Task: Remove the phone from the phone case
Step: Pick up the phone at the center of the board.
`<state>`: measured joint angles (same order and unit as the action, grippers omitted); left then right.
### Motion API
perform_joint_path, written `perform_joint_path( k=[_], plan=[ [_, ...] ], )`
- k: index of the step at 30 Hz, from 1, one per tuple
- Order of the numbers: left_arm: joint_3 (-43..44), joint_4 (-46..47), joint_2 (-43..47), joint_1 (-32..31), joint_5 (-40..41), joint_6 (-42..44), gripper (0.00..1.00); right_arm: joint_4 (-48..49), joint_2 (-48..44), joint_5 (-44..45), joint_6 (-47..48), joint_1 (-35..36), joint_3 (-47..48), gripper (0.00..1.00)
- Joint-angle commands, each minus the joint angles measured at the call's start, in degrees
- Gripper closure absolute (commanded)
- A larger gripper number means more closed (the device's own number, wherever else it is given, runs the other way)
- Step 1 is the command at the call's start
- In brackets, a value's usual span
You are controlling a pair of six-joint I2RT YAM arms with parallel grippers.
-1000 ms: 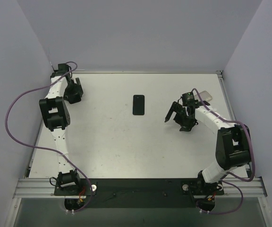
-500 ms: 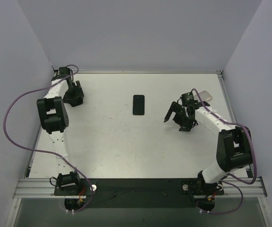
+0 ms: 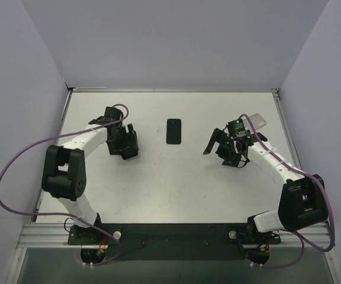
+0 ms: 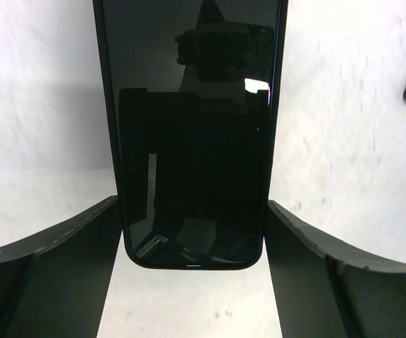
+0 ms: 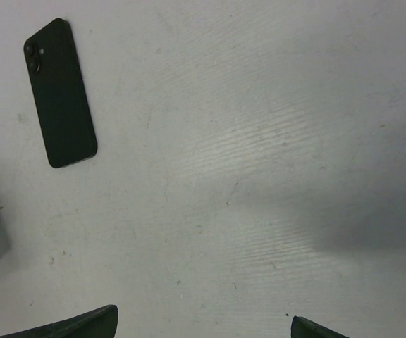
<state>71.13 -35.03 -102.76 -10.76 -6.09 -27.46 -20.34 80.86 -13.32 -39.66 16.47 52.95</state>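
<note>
Pinching the phone (image 4: 192, 141) across its width at the near end, my left gripper (image 4: 192, 203) has the long axis pointing straight ahead; my right gripper (image 5: 203, 317) hangs spread, empty.

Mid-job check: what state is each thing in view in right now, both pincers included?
left pincer: shut on the long edges of the glossy phone.
glossy phone: screen dark, facing the wrist camera, gripped.
black handset: lying flat, back up, free of both pincers.
right pincer: open, empty.
translucent object: lying at the far right; what it is cannot be told.
</note>
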Motion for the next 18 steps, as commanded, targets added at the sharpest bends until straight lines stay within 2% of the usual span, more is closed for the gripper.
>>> perform_joint_path(
  k=[1,5,9,13,18],
  plan=[
    [-6.43,5.93,10.90,-3.90,-2.61,-6.36,0.63,1.79,-2.11,-1.79,-2.34,1.98,-1.00,0.00],
    [-10.31,6.46,17.14,-10.05,-3.93,-9.44,0.63,7.31,-0.79,-8.02,-6.21,3.30,-1.70,0.01],
    [-14.26,8.21,20.14,-15.07,-6.56,-13.57,0.63,19.43,1.48,-17.24,-11.57,4.97,-3.29,0.02],
    [-18.39,12.68,23.12,-18.93,-9.20,-17.09,0.63,23.59,4.74,-20.51,-14.12,7.26,-1.71,0.05],
    [-17.35,13.58,22.35,-23.16,-11.57,-17.19,0.63,30.52,9.22,-24.64,-18.26,11.03,-1.18,0.07]
  ],
)
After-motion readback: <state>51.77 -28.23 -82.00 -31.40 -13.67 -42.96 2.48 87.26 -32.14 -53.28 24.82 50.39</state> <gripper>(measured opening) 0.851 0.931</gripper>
